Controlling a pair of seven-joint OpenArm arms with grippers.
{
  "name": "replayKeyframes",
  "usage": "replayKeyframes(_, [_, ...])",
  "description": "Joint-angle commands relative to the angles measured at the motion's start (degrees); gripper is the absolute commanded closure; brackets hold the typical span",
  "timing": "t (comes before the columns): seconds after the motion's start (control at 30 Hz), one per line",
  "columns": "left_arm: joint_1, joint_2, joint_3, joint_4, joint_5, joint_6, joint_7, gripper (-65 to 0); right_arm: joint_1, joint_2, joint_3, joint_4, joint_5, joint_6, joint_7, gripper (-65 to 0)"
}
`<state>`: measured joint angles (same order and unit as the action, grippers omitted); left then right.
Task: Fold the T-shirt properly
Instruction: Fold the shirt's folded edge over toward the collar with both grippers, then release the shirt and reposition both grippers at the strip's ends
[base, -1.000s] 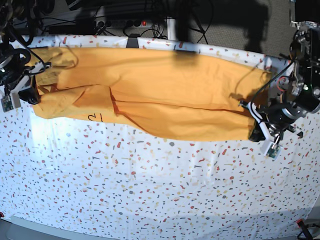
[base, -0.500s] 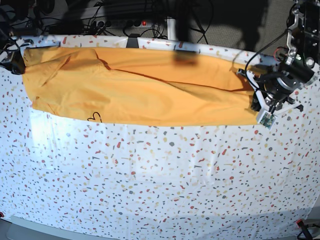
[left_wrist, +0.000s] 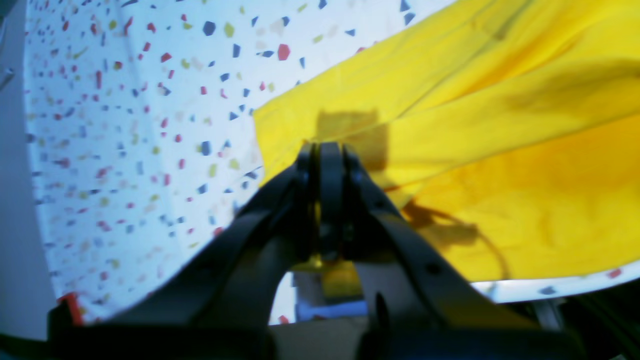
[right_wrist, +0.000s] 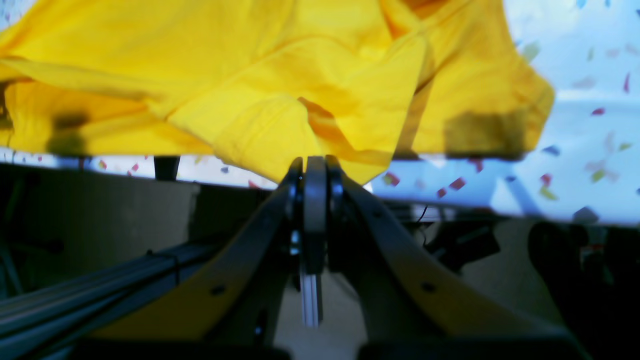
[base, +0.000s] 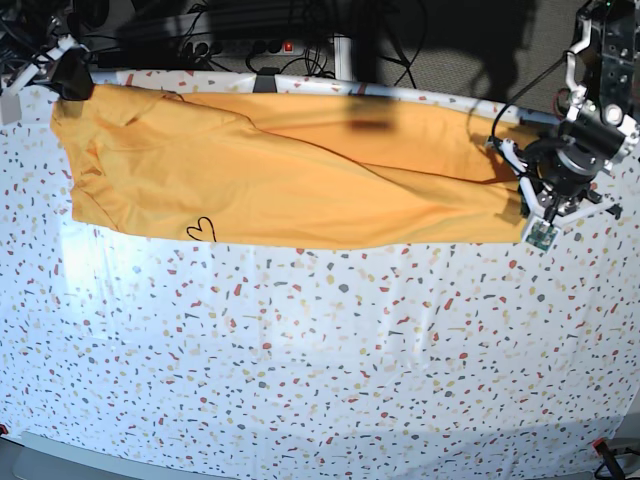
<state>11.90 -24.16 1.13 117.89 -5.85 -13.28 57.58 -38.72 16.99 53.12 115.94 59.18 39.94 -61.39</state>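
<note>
With both grippers, left (base: 527, 196) and right (base: 72, 77), clamped on the plain orange-yellow cotton T-shirt (base: 280, 180), I stretch it along the far edge; next, lay it flat.

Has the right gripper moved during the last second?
Yes. In the base view the right gripper went up and rightward, toward the table's far edge.

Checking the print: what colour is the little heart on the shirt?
Black, an outline heart on the orange-yellow T-shirt; base view shows it best.

T-shirt (base: 290, 175) stretched across table's (base: 330, 370) far half, left gripper (base: 522, 195) at its right end, right gripper (base: 72, 78) at far-left corner
</note>
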Motion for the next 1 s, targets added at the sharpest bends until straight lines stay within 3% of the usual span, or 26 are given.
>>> replayKeyframes(0.0, [-0.61,-0.76,-0.35,1.07,0.22,0.46,-2.01,0.0,0.26,0.87,0.52,0.94,1.05,0.06,2.05,0.0])
replayKeyframes(0.13, [-0.63,-0.76,-0.35,1.01,0.24,0.46,-6.86,0.0,5.31,0.94,0.50,0.94,1.07,0.06,3.32,0.0])
replayKeyframes(0.33, [-0.61,-0.76,-0.35,0.92,0.26,0.44,-9.40,0.0,16.04,0.94,0.44,0.52,0.04,0.06,2.78,0.0])
replayKeyframes(0.57, [-0.61,-0.76,-0.35,0.92,0.26,0.46,-11.02,0.0,24.17,0.94,-4.39,-5.75,-8.63,0.06,4.87,0.0])
replayKeyframes(0.73, [-0.61,-0.76,-0.35,0.46,0.26,0.46,-11.23,0.0,28.92,0.96,-11.19,-14.82,-20.02,0.06,10.60,0.0])
replayKeyframes(0.97, [-0.63,-0.76,-0.35,-9.66,0.35,0.46,-13.25,0.0,33.64,0.98,-15.32,-24.06,-31.85,0.06,15.17,0.0])
